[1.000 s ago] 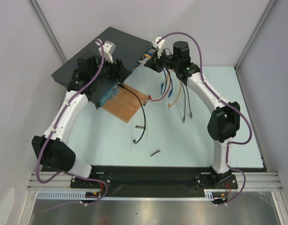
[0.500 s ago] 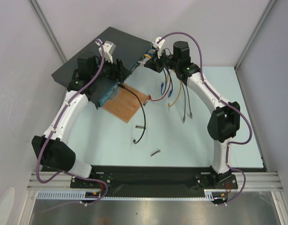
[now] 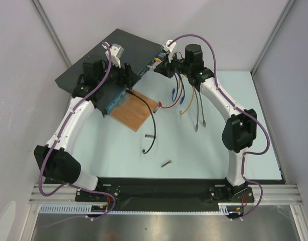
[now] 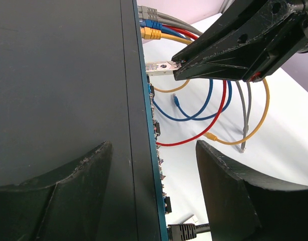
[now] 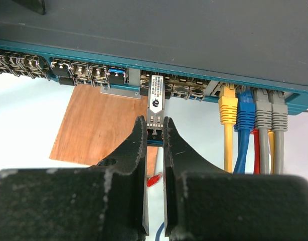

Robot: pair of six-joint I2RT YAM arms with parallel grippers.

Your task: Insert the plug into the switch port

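The switch [image 3: 129,47] is a flat dark box at the back left, its blue port face [image 5: 28,46] turned toward the table's middle. My right gripper [image 5: 154,123] is shut on the rear end of a small silver plug [image 5: 155,103]. The plug's nose sits in a port in the row, most of its labelled body still outside. From the left wrist view the same plug [image 4: 159,67] meets the blue face squarely. My left gripper [image 4: 153,148] stands open, straddling the switch's front edge, one finger over the top and one in front, gripping nothing.
Yellow [image 5: 227,108], blue [image 5: 246,113] and grey [image 5: 271,113] cables are plugged in right of the plug and hang onto the table. A black cable [image 3: 151,120] runs from the switch across a wooden board [image 3: 136,113]. Two small flat metal plugs [image 3: 166,163] lie nearer the front.
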